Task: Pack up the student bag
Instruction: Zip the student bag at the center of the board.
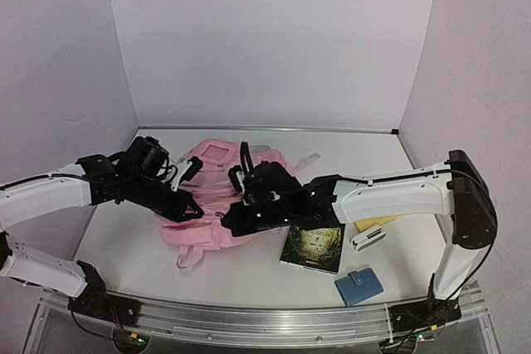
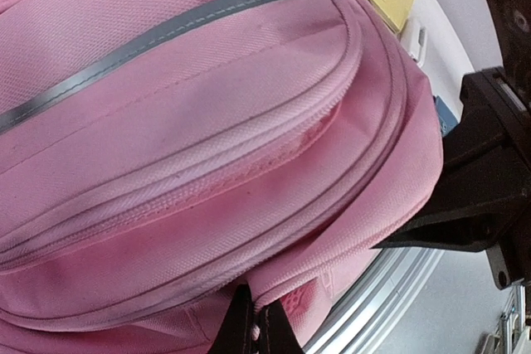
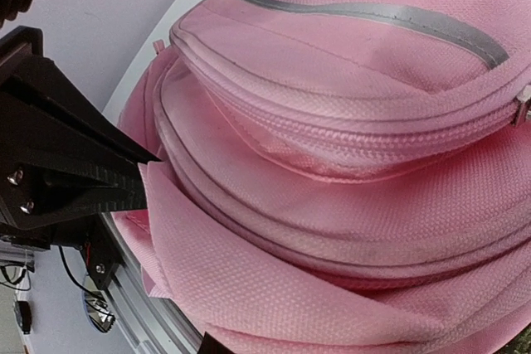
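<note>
The student bag (image 1: 217, 173) is a pink backpack with grey trim, lying flat in the middle of the table. My left gripper (image 1: 192, 208) is at its near-left edge. In the left wrist view its black fingers (image 2: 241, 325) are pressed together with a thin fold of the bag's pink fabric (image 2: 274, 288) pinched between them. My right gripper (image 1: 234, 220) is at the bag's near edge, just right of the left one. In the right wrist view a flap of the bag (image 3: 274, 288) covers nearly all of its jaws, which are shut on it. The zips (image 3: 373, 126) look closed.
To the right of the bag lie a dark green book (image 1: 313, 246), a blue wallet (image 1: 358, 286), a white stapler-like item (image 1: 367, 239) and a yellow pad (image 1: 378, 222). The metal rail (image 1: 265, 317) runs along the near edge. Walls enclose the table on three sides.
</note>
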